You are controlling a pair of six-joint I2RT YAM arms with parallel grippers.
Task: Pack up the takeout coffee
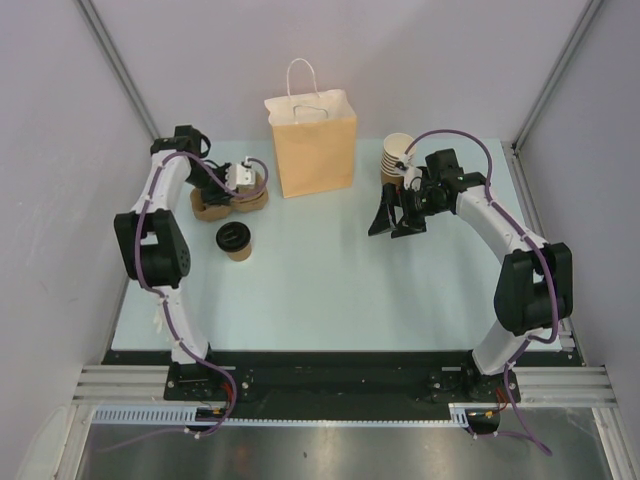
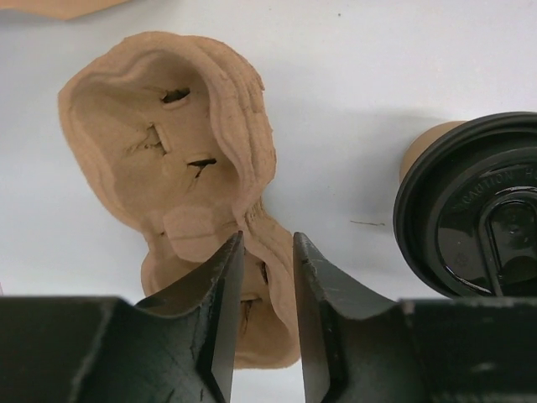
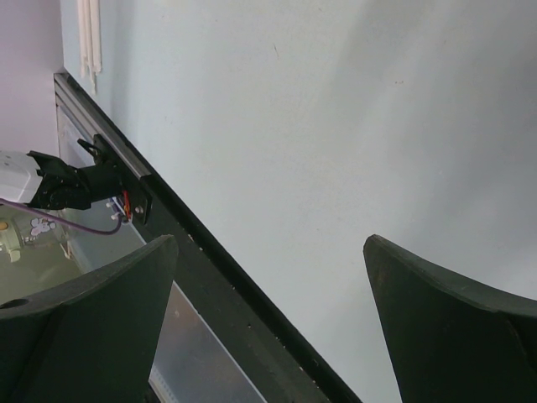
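Brown kraft paper under a round, glossy black plastic lid: the takeout coffee (image 1: 235, 241) stands upright on the pale, smooth table (image 1: 330, 290), left of centre, near the carrier and apart from it. The carrier (image 2: 168, 151) is moulded tan pulp, rough and fibrous, with two rounded wells and torn slits in its floor. The left gripper (image 2: 267, 239) hangs over it, its dark tapered fingers close together above its side edge at the waist; whether they pinch the pulp I cannot tell. Behind stands a flat-sided tan paper bag (image 1: 313, 145) with twisted white handles, upright. To its right is a stack of ribbed lidless cups (image 1: 396, 158). The right gripper (image 1: 395, 218) hovers nearby, fingers spread wide, holding nothing.
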